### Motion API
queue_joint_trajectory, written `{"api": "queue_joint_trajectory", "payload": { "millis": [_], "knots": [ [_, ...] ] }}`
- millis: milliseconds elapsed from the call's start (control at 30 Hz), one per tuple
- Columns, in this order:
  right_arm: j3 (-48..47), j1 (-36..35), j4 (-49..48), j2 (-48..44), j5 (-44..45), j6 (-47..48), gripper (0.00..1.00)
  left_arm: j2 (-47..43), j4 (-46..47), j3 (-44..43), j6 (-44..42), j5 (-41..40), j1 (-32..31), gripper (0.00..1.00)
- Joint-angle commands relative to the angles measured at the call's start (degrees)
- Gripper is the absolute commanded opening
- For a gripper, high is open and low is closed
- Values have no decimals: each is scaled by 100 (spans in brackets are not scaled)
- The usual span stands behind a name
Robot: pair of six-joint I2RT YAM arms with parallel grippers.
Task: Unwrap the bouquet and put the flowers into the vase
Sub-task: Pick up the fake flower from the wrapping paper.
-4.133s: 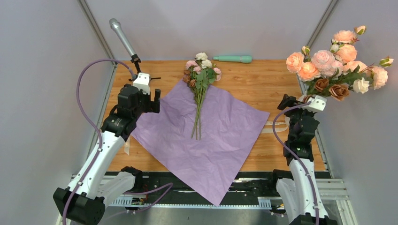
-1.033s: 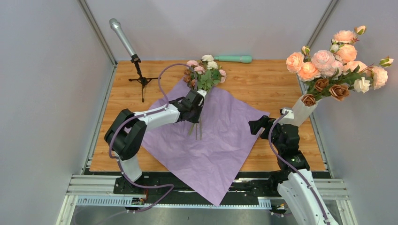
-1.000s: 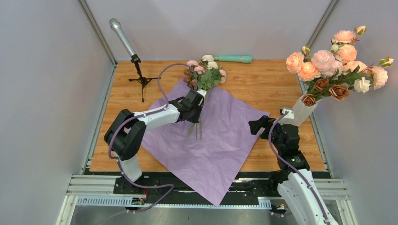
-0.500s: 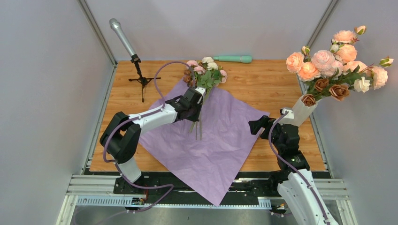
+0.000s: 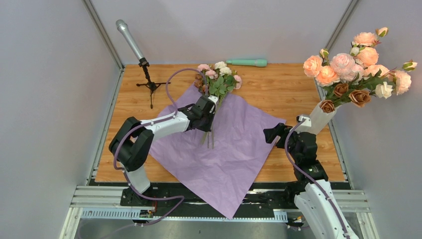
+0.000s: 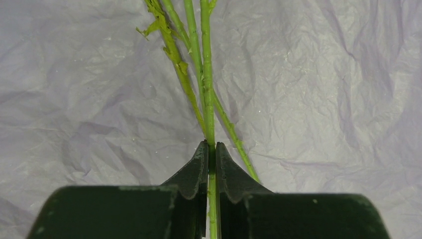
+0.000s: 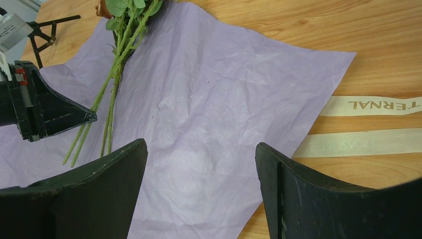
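We log left gripper clamped on one thin stem of the flowers — blooms past the far edge of the lilac paper, right gripper spread wide above its right corner, vase beside that arm.

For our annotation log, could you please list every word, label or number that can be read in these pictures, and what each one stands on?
"TERNAL": printed on the upper strip of the cream ribbon, upside down in the right wrist view. It runs to the picture's right edge, so the word may be longer.
White label at that view's upper left: the print is too small to read.
No other text can be read in any view.
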State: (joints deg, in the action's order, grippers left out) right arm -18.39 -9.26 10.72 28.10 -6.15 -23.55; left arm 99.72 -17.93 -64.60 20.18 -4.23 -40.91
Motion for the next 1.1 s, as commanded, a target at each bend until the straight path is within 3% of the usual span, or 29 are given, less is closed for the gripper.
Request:
{"api": "queue_joint_trajectory", "payload": {
  "millis": [0,533,833,933,1067],
  "knots": [
    [55,-32,44,-23,-79,-123,81,124,235,65,2,144,-49,8],
    [64,-27,-47,106,-122,-115,81,291,43,2,-53,-142,-49,25],
    [90,-32,-167,223,-169,-123,81,362,-49,-45,-90,-127,-49,25],
    [100,-30,-167,199,-184,-123,81,324,-107,-61,-95,-191,-49,15],
    [108,-28,-158,150,-158,-123,81,131,-210,-104,-117,-213,-50,13]
  ]
}}
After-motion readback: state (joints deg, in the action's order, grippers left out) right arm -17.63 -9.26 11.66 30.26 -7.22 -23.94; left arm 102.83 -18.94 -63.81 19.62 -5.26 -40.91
